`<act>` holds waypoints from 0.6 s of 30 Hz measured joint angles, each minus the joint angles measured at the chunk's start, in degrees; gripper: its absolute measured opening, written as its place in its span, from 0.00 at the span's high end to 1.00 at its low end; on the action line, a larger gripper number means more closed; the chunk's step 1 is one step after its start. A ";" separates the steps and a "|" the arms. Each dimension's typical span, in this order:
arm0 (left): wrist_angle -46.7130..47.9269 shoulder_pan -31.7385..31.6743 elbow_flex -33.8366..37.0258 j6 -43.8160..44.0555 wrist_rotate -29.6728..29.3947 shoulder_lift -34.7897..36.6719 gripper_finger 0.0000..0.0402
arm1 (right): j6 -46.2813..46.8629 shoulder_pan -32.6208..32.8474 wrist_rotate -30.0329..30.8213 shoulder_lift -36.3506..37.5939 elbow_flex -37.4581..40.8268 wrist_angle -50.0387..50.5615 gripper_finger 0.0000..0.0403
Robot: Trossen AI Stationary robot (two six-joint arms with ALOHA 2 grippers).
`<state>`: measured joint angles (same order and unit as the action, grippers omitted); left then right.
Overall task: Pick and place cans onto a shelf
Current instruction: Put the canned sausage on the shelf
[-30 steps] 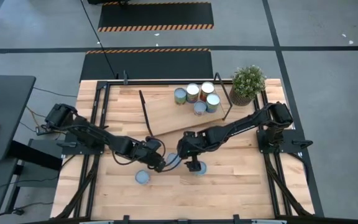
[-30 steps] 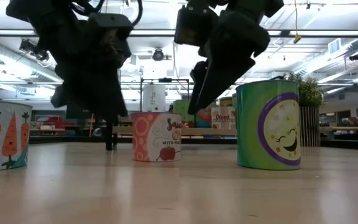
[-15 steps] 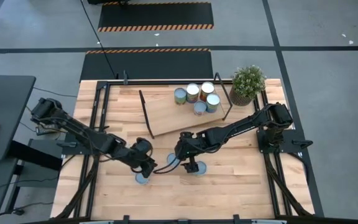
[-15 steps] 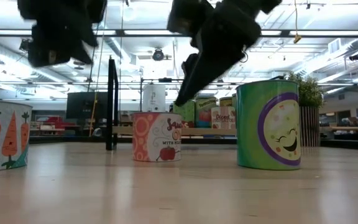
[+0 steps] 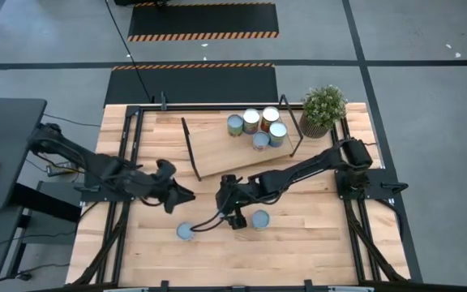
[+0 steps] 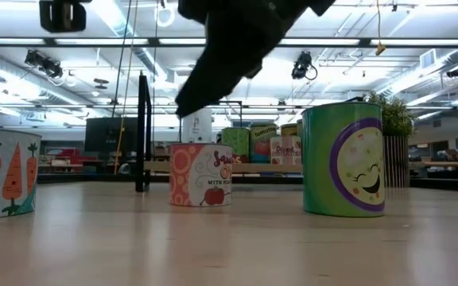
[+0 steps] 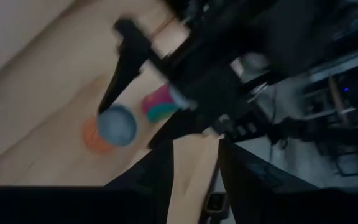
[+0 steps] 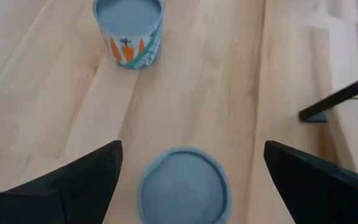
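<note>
Three cans stand upright on the tabletop near the front: a carrot-printed can, a red-and-white can and a green can. My right gripper is open above the red-and-white can's blue-grey top, one finger on either side and clear of it. My left gripper is open and empty, left of these cans and raised. Several more cans stand on the shelf board at the back.
A potted green plant stands at the table's far right corner, beside the shelf's black frame end. The shelf's other frame end stands just beyond my left gripper. Bare wood lies along the near edge.
My left gripper has drawn back from the middle cans toward the table's left edge and risen. My right gripper has gone from beside the green can toward the left, over the red-and-white can. The cans have stayed where they were.
</note>
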<state>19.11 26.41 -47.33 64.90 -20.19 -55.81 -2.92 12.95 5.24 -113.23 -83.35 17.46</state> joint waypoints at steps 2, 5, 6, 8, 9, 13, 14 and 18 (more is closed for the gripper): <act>-0.78 0.00 0.00 -0.02 -0.66 1.73 0.67 | -0.27 0.11 0.10 -1.09 0.00 -1.69 0.01; -1.49 0.00 0.00 -0.04 -1.34 3.81 0.67 | -0.75 0.22 0.90 -2.92 -0.04 -2.37 0.01; -1.60 0.00 0.00 -0.08 -1.68 4.41 0.67 | -1.35 0.22 1.65 -3.66 -0.02 -1.96 0.01; -1.66 0.00 0.00 -0.06 -1.94 5.17 0.67 | -2.31 0.22 2.64 -4.81 0.00 -1.44 0.01; -1.73 0.00 0.00 -0.08 -2.07 5.40 0.67 | -2.57 0.20 2.60 -5.09 0.00 -1.27 0.01; -1.57 0.01 0.00 -0.20 -2.07 5.69 0.67 | -2.64 0.22 1.59 -6.12 0.00 1.38 0.01; -1.44 0.02 0.00 -0.21 -2.05 5.68 0.67 | -2.66 0.22 1.55 -6.50 0.00 1.33 0.02; -1.12 0.02 0.00 -0.93 -2.10 5.62 0.67 | -1.34 -0.08 0.92 -6.74 0.00 1.91 0.08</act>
<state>17.99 26.44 -47.33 63.97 -22.28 -50.19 -4.27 12.87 6.16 -119.97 -83.35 19.37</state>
